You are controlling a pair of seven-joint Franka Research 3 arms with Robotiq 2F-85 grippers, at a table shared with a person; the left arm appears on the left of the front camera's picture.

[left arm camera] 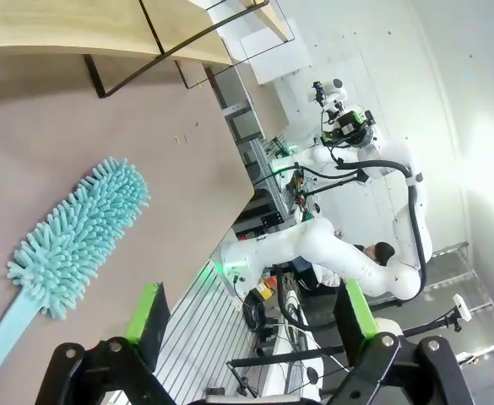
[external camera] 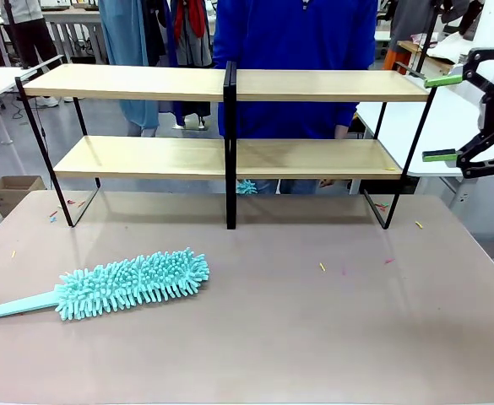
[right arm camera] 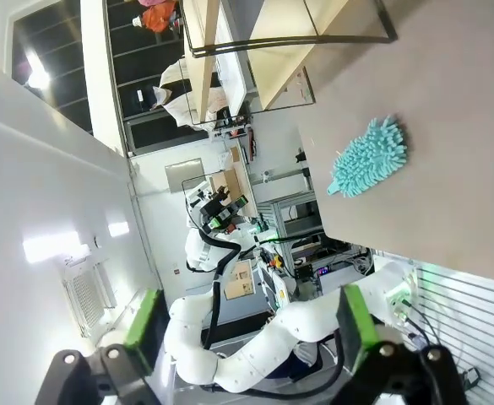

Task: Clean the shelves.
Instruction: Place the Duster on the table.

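A teal duster (external camera: 120, 285) lies flat on the near left of the beige tabletop (external camera: 331, 337), untouched. Behind it stand the shelves (external camera: 230, 156), a person in blue beyond. The right gripper (external camera: 439, 118) hovers spread at the shelves' right end; the left gripper (left arm camera: 251, 312) is spread too.

You get a bright, evenly lit front view with sharp focus across the table (external camera: 255, 337), where the shelves (external camera: 230, 156) and the teal duster (external camera: 133, 284) throw only soft, faint shadows onto the beige surface. In both wrist views you see strong wide-angle bending toward the edges, tilted horizons, and ceiling lights blown out into white glare patches on the pale walls. The green pads (left arm camera: 145, 312) at the bottom of the left wrist view look slightly soft, while your distant background stays readable.
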